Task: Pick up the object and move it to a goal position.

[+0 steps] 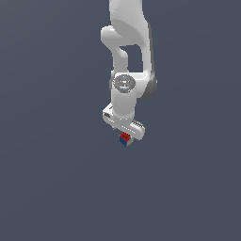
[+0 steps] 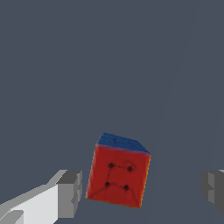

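The object is a tiny cube [image 1: 124, 139] with a red face, a blue face and a pale edge, seen just under my white gripper [image 1: 127, 133] in the exterior view. In the wrist view the cube [image 2: 118, 175] is large and tilted, with its red face towards the camera and its blue face above the red one. My gripper [image 2: 142, 191] is open. One grey fingertip [image 2: 70, 193] is close beside the cube with a thin gap. The other fingertip [image 2: 213, 190] is well apart from it. The cube sits between the fingers, nearer one side.
A plain dark grey surface [image 1: 56, 179] fills both views. The white arm [image 1: 127, 56] rises above the gripper. No goal marker shows.
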Available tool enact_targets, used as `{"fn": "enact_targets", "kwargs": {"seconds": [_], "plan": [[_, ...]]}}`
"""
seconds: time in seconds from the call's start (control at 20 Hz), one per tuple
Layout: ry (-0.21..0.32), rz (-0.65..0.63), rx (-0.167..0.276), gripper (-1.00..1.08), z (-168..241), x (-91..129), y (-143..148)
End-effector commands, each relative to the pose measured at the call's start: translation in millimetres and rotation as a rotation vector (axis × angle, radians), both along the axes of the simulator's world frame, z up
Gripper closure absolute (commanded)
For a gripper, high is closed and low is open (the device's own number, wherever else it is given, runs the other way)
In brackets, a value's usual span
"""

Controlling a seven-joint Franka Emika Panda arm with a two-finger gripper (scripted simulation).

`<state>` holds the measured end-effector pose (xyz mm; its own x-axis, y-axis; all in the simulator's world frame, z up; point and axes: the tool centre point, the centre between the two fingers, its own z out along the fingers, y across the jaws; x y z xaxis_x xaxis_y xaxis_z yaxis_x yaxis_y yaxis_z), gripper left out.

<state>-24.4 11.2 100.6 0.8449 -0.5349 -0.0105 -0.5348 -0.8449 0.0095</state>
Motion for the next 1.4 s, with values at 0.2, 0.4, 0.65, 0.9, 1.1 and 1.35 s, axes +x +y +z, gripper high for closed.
{"fn": "enact_targets", "kwargs": {"seconds": [0.2,0.4,0.65,0.9,1.1,1.35], "plan": [[-0.008,-0.125,0.001,-0.92,-10.2,-4.6,12.5],[-0.012,-0.174,0.001,-0.92,-14.2,-6.6,17.3],[-0.014,-0.208,0.001,-0.92,-16.9,-8.0,20.5],[-0.014,-0.209,0.001,-0.92,-17.5,-8.2,20.9],[-0.014,-0.210,0.001,-0.92,-25.5,-8.5,20.9],[-0.014,-0.213,0.001,-0.92,-49.0,-9.4,20.7]]}}
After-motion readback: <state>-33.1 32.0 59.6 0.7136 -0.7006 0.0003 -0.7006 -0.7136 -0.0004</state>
